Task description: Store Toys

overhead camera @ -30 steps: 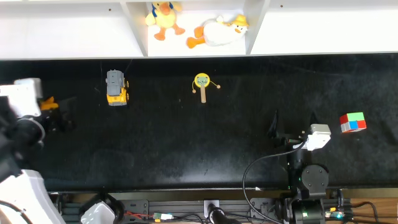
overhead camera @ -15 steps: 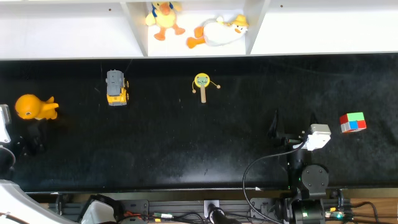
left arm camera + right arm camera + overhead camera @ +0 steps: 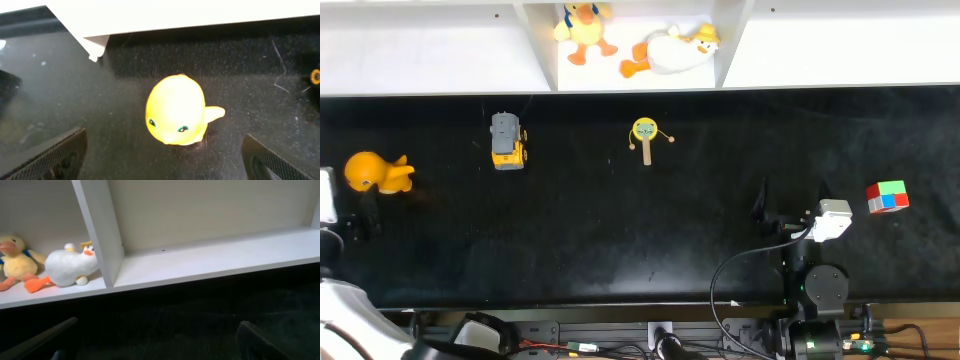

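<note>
Withdrawn to the left edge of the tabletop (image 3: 620, 230), the left hand (image 3: 160, 160) is spread wide and empty. The right hand (image 3: 157, 340), also wide, faces the white shelf (image 3: 210, 255). The yellow whale toy (image 3: 175, 110) sits on the tabletop just ahead of the left hand's fingers.

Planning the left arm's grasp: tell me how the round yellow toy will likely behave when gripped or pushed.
The yellow toy has a smooth, rounded dome that may slip from a high pinch. It looks like hollow plastic, so probably light. Sitting steady on the table with a tail stub at one side, it would likely slide or swivel rather than roll.
</note>
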`<state>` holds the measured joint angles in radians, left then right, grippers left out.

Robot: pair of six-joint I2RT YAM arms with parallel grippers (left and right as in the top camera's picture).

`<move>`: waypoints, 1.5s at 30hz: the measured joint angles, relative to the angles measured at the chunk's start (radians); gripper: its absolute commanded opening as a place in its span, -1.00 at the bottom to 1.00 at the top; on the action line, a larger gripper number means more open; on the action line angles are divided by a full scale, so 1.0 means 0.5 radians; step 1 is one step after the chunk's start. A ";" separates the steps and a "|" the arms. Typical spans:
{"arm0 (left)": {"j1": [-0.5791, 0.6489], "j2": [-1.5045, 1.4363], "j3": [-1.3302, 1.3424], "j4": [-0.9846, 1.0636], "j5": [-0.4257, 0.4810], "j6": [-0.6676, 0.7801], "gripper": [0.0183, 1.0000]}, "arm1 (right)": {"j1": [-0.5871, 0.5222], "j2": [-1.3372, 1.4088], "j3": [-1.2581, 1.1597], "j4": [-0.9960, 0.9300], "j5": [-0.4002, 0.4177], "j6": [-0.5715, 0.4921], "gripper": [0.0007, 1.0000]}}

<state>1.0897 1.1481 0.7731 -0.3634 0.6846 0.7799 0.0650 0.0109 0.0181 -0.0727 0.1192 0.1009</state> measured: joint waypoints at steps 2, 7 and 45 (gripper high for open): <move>-0.019 0.038 -0.052 0.077 0.007 -0.029 1.00 | 0.001 0.000 0.000 0.000 0.001 0.000 0.99; -0.056 0.129 -0.086 0.079 0.033 -0.054 0.99 | 0.000 0.000 0.000 0.000 0.001 0.001 0.99; -0.114 0.672 -0.091 0.685 0.111 -0.370 1.00 | 0.000 0.000 0.000 0.001 0.002 0.000 0.99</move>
<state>1.0325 1.4841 0.7277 -0.0208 0.7399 0.5949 0.0650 0.0109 0.0181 -0.0723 0.1200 0.1009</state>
